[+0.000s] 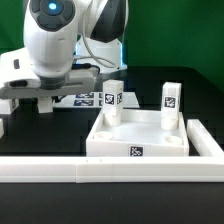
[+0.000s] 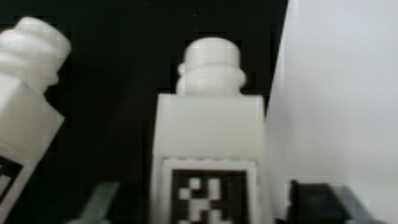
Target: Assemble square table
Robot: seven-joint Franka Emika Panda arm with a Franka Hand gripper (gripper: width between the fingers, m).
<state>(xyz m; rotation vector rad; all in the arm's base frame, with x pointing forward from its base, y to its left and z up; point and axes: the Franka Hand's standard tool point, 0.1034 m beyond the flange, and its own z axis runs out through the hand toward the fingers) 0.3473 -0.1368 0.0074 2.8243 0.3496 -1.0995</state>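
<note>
The square table top (image 1: pixel 141 141), a white slab with a raised rim and a tag on its front edge, lies at the centre right of the exterior view. Two white tagged legs (image 1: pixel 112 100) (image 1: pixel 170 97) stand upright at its far corners. My gripper (image 1: pixel 44 103) is down at the table surface on the exterior view's left. In the wrist view a white leg (image 2: pixel 210 120) with a ribbed tip and a tag lies between my fingers (image 2: pixel 107 205). A dark gap shows on the left side of it. The gripper (image 2: pixel 217 206) is open around this leg. Another leg (image 2: pixel 27 75) lies beside it.
The marker board (image 1: pixel 86 99) lies flat behind the table top. A long white rail (image 1: pixel 100 171) runs along the front of the black board. A broad white surface (image 2: pixel 342 100) that I cannot identify sits close beside the straddled leg.
</note>
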